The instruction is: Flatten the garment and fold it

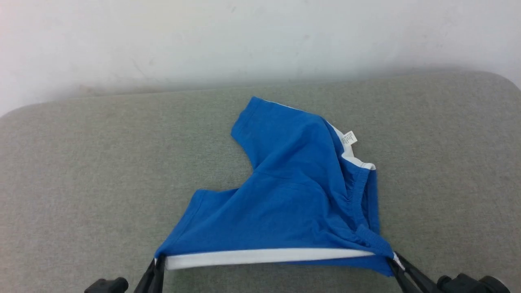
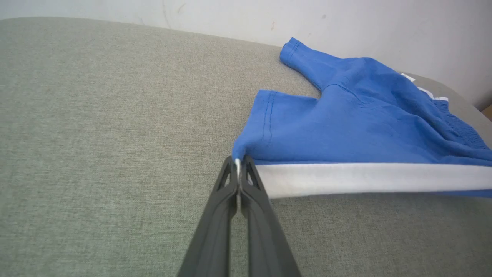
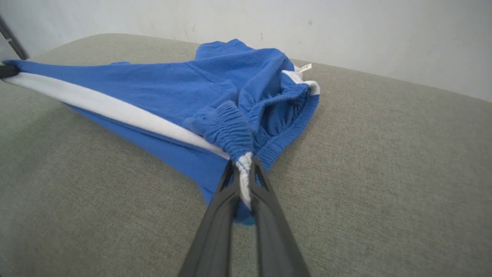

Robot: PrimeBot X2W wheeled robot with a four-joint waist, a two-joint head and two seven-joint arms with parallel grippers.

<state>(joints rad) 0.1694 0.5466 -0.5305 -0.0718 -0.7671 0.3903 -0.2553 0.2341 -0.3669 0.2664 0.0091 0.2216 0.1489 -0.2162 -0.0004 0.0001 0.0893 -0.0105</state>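
Observation:
The garment (image 1: 285,195), bright blue shorts with a white side stripe, lies rumpled on the grey cushion (image 1: 81,171), its near edge pulled taut between my two grippers. My left gripper (image 1: 159,260) is shut on the garment's near left corner (image 2: 246,154), pinching the end of the white stripe (image 2: 365,177). At the near right, my right gripper (image 1: 394,259) is shut on the elastic waistband end (image 3: 234,132). One leg (image 1: 252,122) points toward the back wall. A small white care label (image 1: 349,138) sticks out at the right.
The grey cushion spreads wide on both sides of the garment. A white wall (image 1: 260,36) rises right behind its far edge. The cushion's corners are rounded at far left and far right.

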